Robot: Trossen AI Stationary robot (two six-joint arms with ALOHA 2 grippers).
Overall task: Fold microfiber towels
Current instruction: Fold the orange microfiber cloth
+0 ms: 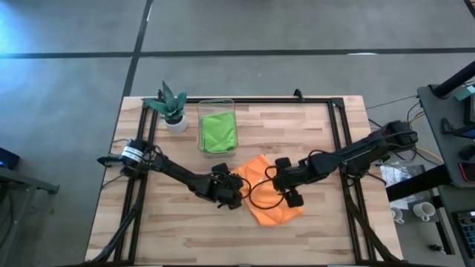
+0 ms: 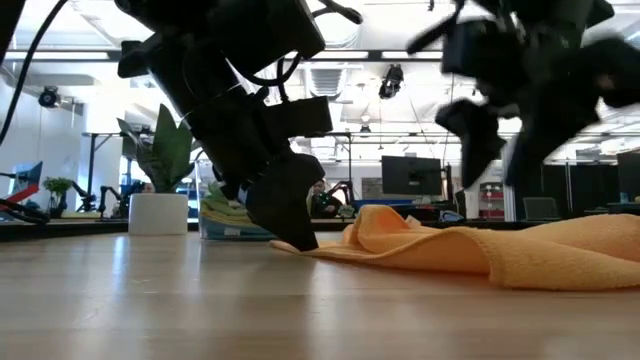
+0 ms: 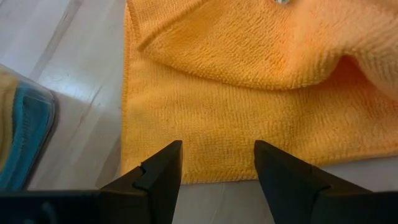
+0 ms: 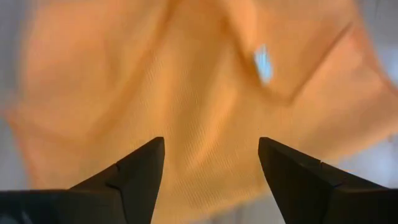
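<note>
An orange towel lies rumpled on the wooden table, with one part folded over itself. My left gripper is open and low at the towel's left edge; that edge shows between its fingers. In the low view its fingertip stands down at the table by the towel's edge. My right gripper is open above the towel's middle and raised clear of it in the low view. A lime green towel lies in the clear bin. My left gripper's open fingers point down at the orange towel's left edge, one on either side of a stretch of it. I cannot tell whether they touch the cloth. The towel lies on the table.
A clear plastic bin with stacked towels stands at the far middle; its wall and a blue towel show in the left wrist view. A small potted plant stands to its left. A dark frame runs around the table.
</note>
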